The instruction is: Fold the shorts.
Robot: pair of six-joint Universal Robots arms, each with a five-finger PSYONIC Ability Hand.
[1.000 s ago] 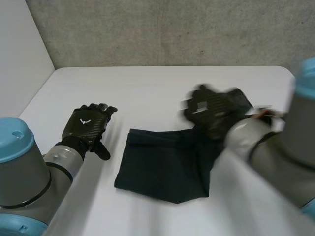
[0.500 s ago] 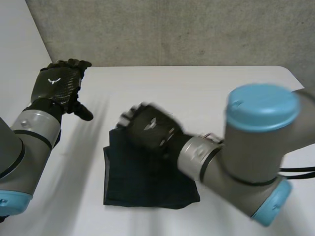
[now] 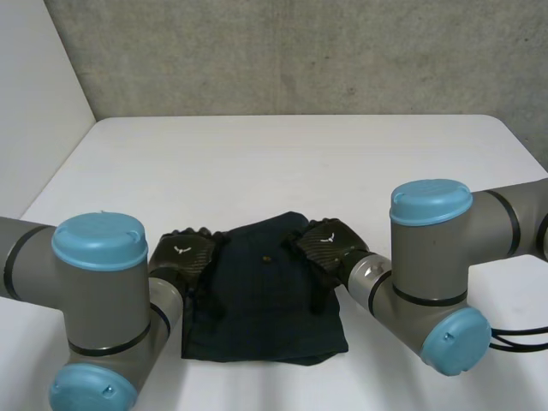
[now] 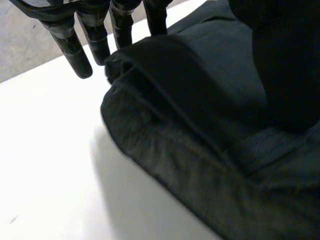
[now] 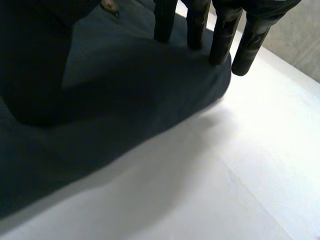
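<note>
The dark navy shorts point(image 3: 257, 300) lie folded in a compact rectangle near the front of the white table point(image 3: 282, 163). My left hand point(image 3: 181, 257) rests flat on their left edge, open, with straight fingers point(image 4: 75, 50) touching the layered fold of the shorts point(image 4: 190, 130). On the right edge lies my right hand point(image 3: 327, 244), also open. Its straight fingers point(image 5: 247, 45) press on the rounded side of the shorts point(image 5: 125, 90), and the outermost fingertip reaches just past the cloth. Neither hand's fingers curl round the fabric.
Bare white tabletop stretches behind and to both sides of the shorts. A grey concrete wall point(image 3: 300, 51) stands behind the table's far edge. Both forearms with light-blue caps flank the shorts at the front.
The left hand came back from the far left to the shorts' left edge. The right hand swept from over the shorts' left side to their right edge and opened flat. The shorts now lie folded about as wide as before.
</note>
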